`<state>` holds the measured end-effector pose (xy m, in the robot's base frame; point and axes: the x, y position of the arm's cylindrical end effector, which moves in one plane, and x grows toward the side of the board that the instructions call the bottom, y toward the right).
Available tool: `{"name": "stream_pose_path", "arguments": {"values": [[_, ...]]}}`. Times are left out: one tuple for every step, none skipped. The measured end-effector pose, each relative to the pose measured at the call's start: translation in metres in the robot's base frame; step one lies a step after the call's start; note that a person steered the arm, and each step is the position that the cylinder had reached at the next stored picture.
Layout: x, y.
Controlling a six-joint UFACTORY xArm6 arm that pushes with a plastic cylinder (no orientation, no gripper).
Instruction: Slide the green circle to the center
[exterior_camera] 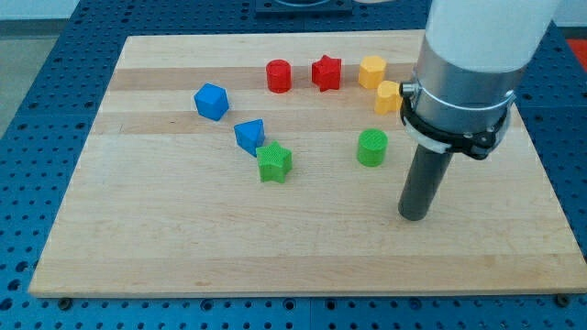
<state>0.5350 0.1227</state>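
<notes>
Your arm enters from the view's top right: a broad white housing, then a grey collar ringed by a black clamp. Below it the straight dark rod stands nearly upright, and my tip (415, 217) meets the surface at its lower end.

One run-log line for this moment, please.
target: green circle right of board centre | my tip below-right of it, apart | no contact

Wooden board (138, 247) under coloured blocks (274, 162)
</notes>
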Motion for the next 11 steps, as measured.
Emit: {"name": "stream_pose_path", "arguments": {"values": [[-0.012,0.000],[-0.046,-0.001],[-0.060,-0.001],[-0.068,-0.001],[-0.073,-0.005],[-0.074,-0.017],[-0.074,-0.022],[-0.074,-0.030],[-0.074,-0.043],[-0.074,-0.048],[-0.074,-0.054]]}}
